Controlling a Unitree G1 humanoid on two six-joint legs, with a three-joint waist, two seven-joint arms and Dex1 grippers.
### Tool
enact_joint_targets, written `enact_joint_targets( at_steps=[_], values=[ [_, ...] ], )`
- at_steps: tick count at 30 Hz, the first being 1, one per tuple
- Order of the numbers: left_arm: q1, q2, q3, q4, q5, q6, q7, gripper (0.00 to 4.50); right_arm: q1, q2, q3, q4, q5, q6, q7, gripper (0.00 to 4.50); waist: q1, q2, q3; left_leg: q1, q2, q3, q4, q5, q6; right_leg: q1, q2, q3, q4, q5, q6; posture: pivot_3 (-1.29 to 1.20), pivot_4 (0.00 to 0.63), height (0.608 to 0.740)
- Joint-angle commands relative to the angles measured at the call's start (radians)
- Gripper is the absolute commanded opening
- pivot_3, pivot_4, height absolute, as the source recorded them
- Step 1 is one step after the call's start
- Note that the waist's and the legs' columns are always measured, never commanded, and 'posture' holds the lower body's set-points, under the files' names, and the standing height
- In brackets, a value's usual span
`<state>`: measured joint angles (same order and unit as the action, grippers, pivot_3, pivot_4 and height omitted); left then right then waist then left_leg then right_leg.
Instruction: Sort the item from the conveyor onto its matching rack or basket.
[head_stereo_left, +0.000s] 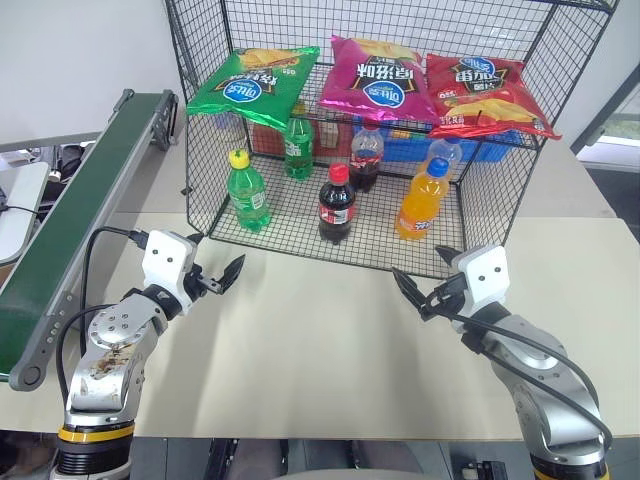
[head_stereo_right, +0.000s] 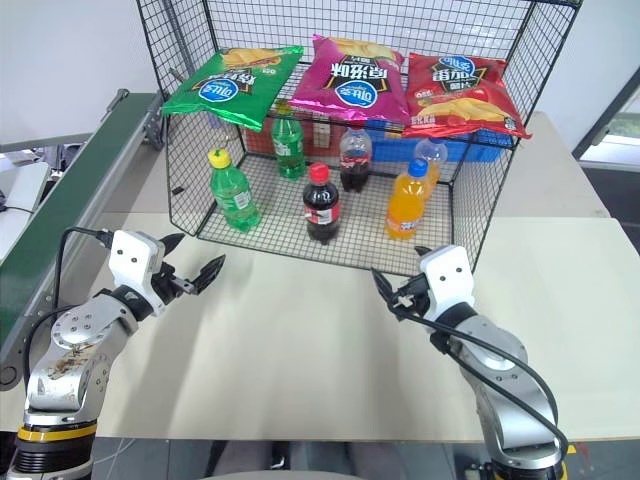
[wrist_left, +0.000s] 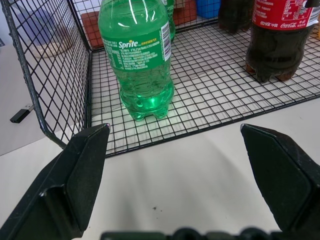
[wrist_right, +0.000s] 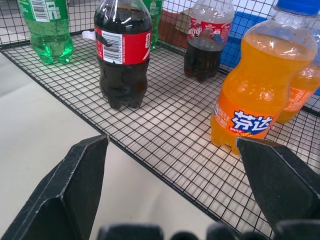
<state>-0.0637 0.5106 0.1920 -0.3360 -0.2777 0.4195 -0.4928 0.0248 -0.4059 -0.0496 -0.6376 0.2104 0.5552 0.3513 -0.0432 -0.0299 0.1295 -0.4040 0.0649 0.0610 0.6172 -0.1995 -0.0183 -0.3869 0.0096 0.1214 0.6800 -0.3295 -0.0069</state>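
Soda bottle (head_stereo_left: 246, 190) with yellow cap stands upright on the wire cage (head_stereo_left: 500, 200) floor, front left corner.
Tabletop (head_stereo_left: 320, 340) carries the cage; conveyor (head_stereo_left: 70, 220) runs along its left. Cage top: three chip bags (head_stereo_left: 378, 78). Cage floor: six bottles counted, including two cola bottles (head_stereo_left: 337, 204) and two orange bottles (head_stereo_left: 421, 200). Left hand (head_stereo_left: 213, 274) is wide open and empty, just outside the cage front, near the soda bottle but apart. Right hand (head_stereo_left: 425, 289) likewise open, empty.
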Motion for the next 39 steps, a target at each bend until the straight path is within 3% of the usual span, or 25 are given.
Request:
enact_joint_targets(
  at_steps=[1, 16, 39],
  values=[
    [0.002, 0.006, 0.006, -0.015, -0.008, -0.018, -0.009, 4.45, 0.008, -0.012, -0.020, -0.041, 0.005, -0.025, 0.008, 4.50, 0.000, 0.000, 0.000, 0.000, 0.000, 0.000, 0.000, 0.000, 0.000, 0.000, 0.000, 0.000, 0.000, 0.000, 0.000, 0.00, 0.150, 0.740],
    [0.047, -0.005, 0.023, -0.052, -0.049, -0.055, -0.041, 4.45, 0.046, -0.013, -0.014, -0.044, 0.002, -0.054, 0.019, 4.50, 0.000, 0.000, 0.000, 0.000, 0.000, 0.000, 0.000, 0.000, 0.000, 0.000, 0.000, 0.000, 0.000, 0.000, 0.000, 0.00, 0.150, 0.740],
    [0.017, -0.012, 0.021, -0.044, -0.062, -0.038, -0.034, 4.45, -0.013, -0.004, -0.008, -0.064, 0.008, 0.002, -0.017, 4.50, 0.000, 0.000, 0.000, 0.000, 0.000, 0.000, 0.000, 0.000, 0.000, 0.000, 0.000, 0.000, 0.000, 0.000, 0.000, 0.00, 0.150, 0.740]
  ],
)
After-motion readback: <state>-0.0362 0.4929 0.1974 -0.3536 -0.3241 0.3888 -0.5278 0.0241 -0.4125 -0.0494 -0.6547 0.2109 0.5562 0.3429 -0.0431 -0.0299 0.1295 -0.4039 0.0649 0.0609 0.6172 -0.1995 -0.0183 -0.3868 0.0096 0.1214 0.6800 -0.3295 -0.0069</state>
